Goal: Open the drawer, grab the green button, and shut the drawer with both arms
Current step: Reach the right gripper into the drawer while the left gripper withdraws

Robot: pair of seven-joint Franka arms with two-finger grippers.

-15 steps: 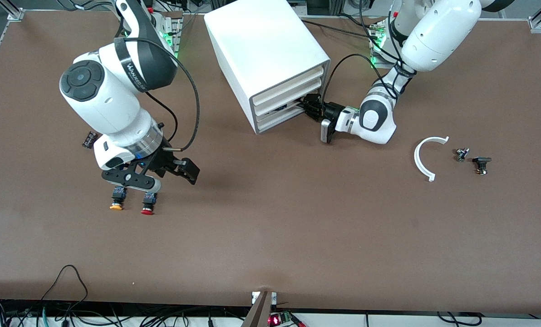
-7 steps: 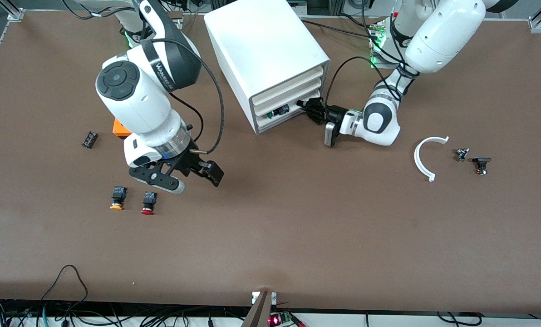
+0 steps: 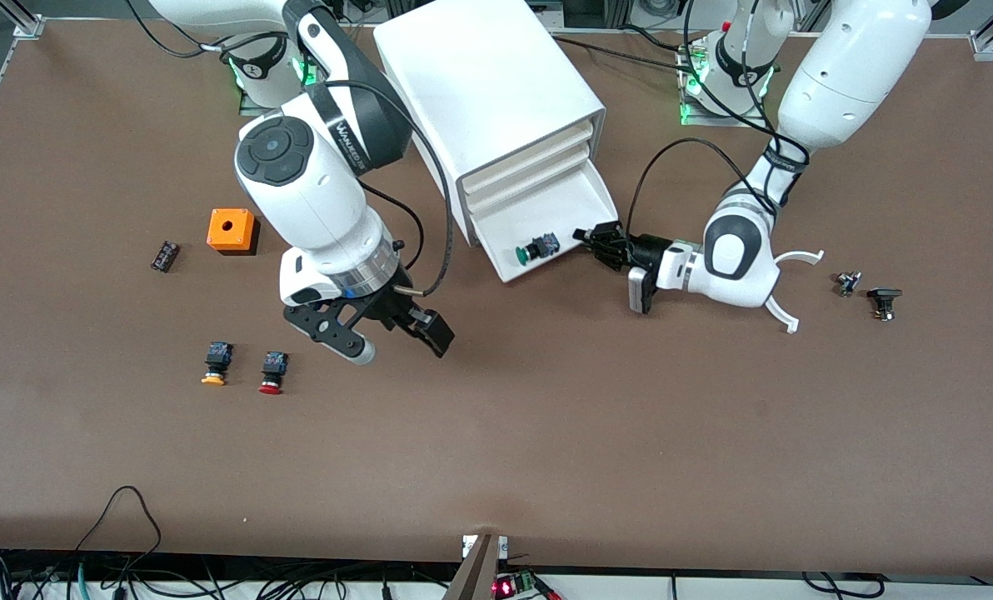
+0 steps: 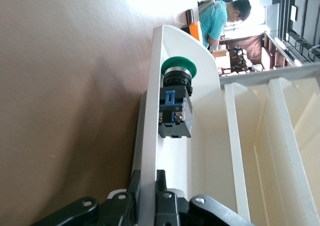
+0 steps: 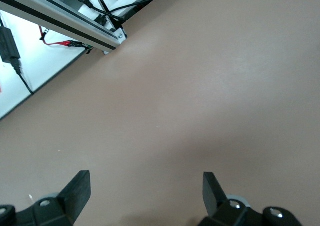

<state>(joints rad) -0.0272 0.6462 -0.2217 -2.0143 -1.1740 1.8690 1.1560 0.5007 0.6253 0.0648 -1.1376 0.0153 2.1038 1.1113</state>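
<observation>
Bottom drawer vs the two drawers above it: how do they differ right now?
The bottom drawer is pulled out; the two upper drawers sit shut in the cabinet. The bottom drawer shows the green button inside; the upper drawers' contents are hidden. The left end effector clamps the bottom drawer's front; nothing touches the upper ones. All are white.

drawer [image 3: 576, 200]: bottommost, white, pulled open | button [image 3: 536, 249]: green-capped, lying inside near front

The left arm is reaching low and level, its hand [image 3: 598, 241] lying horizontal with its fingers [image 4: 162, 203] pinched tight together. The right arm is bending down over the counter, its wrist tilted and its hand [image 3: 396, 333] hanging with fingers [image 5: 75, 193] spread wide, gripping nothing.
</observation>
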